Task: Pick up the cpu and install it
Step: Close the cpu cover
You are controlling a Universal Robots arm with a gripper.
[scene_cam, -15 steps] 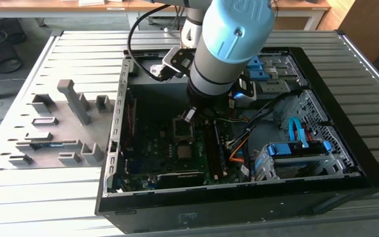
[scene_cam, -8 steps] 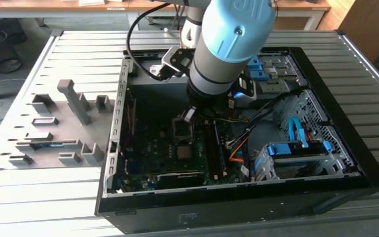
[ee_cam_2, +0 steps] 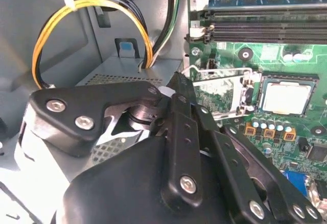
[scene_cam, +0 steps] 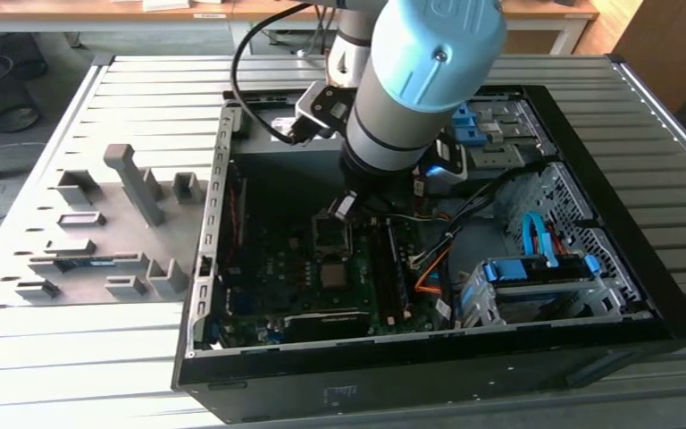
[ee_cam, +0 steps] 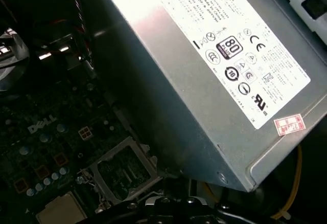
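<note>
Black gripper (ee_cam_2: 176, 83) linkage fills the second wrist view's foreground, fingers pressed together on nothing, beside the open socket frame (ee_cam_2: 217, 93); the cpu (ee_cam_2: 284, 97) sits in its socket on the motherboard (ee_cam_2: 245, 55)

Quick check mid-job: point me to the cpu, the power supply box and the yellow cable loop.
cpu (ee_cam_2: 284, 97): second wrist view, middle of its silver top.
power supply box (ee_cam: 214, 96): first wrist view, its grey side wall.
yellow cable loop (ee_cam_2: 92, 2): second wrist view, top of the arc.

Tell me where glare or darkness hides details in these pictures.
In the first wrist view, glare whitens the top of the big grey power-supply box and the motherboard lies dim; in the second wrist view, the small silver square cpu looks washed out; in the exterior view, the case interior is shadowed.
</note>
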